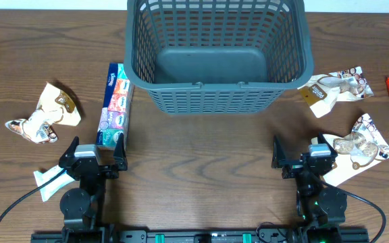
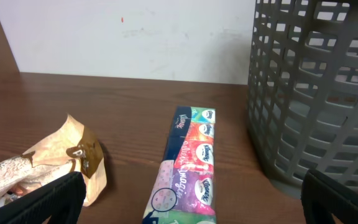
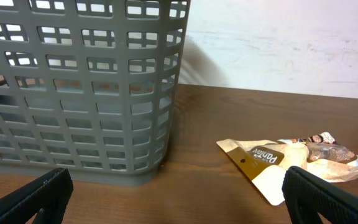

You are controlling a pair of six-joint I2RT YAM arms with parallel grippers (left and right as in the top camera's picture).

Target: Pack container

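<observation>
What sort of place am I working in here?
Likely a lab or test bench: a wooden table against a bare white wall, with a grey basket, a tissue pack and snack packets laid out.

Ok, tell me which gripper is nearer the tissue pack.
Left. The left gripper sits at the near end of the tissue pack, one finger beside it; the right gripper is far off to the other side, beside a snack packet.

tissue pack (image 2: 188, 165) centre, container (image 2: 316, 93) right – snack packet (image 2: 55, 165) left
</observation>
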